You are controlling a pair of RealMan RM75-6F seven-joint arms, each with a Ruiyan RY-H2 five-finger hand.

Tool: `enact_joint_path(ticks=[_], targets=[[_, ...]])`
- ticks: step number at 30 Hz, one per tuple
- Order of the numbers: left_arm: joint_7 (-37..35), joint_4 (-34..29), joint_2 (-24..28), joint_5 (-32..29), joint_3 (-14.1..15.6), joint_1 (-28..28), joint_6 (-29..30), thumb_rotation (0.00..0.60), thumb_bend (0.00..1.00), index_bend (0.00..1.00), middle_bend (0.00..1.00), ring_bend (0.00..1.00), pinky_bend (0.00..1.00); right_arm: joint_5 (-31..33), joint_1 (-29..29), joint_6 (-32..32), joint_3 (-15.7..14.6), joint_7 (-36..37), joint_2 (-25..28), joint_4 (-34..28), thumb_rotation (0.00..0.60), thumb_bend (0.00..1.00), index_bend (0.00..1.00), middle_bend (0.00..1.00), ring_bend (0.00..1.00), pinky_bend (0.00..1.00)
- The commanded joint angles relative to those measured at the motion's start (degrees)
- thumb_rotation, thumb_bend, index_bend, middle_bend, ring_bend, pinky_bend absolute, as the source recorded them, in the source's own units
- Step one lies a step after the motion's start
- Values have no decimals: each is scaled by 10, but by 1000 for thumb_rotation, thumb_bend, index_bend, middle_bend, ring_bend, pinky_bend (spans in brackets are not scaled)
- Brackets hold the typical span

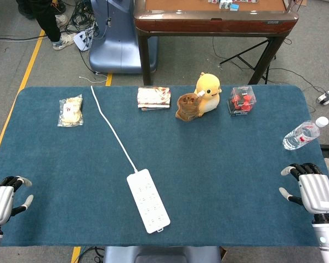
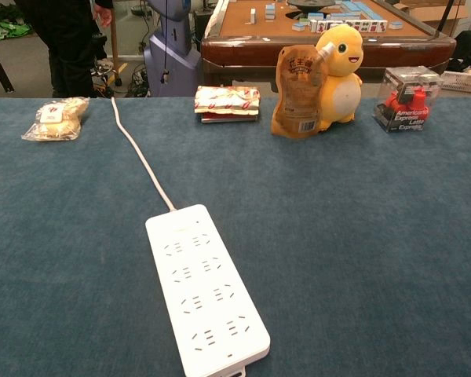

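Note:
My left hand hovers over the blue tablecloth at the near left corner, holding nothing, fingers apart. My right hand hovers over the near right edge, also holding nothing; a lying water bottle is the thing nearest to it. A white power strip lies in the near middle, and its cord runs to the far edge. Neither hand shows in the chest view.
Along the far side lie a clear bag of buns, a red-white packet, a brown pouch leaning on a yellow duck plush, and a clear box of red items. Behind stands a wooden table.

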Motion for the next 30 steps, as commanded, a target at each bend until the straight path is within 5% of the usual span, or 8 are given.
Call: enact_joint_path(ticks=[1,8,15,19,23,30], targets=[[0,0,0,0,0,0,-1,600,299,545,432,327,567,1,0,-1,0,1,-1,1,600,147,446,399,350,239],[-6,5,-6,3,0,-2,-2,600,299,553,449,350,577,-1,-2,1,-1,5,0,4,600,148,446,399,350,239],[-16,6,-10,18,-3,-15,-7,600,299,510,496,513,787,-2,-2,6,2,17,5,8,600,147,446,399,350,287],[-15,-9,-9,34,-7,-37,-26,600,302,462,710,756,976,-1,-1,6,4,16,11,5,600,147,446,398,350,292],[-1,-35,-2,48,-7,-73,-75,600,365,456,939,920,1000,3,-4,9,6,21,15,2,600,147,446,398,350,292],[36,-46,-24,71,-17,-159,-176,600,534,439,1000,1000,1000,15,-8,7,7,21,25,-3,600,148,446,398,350,292]])
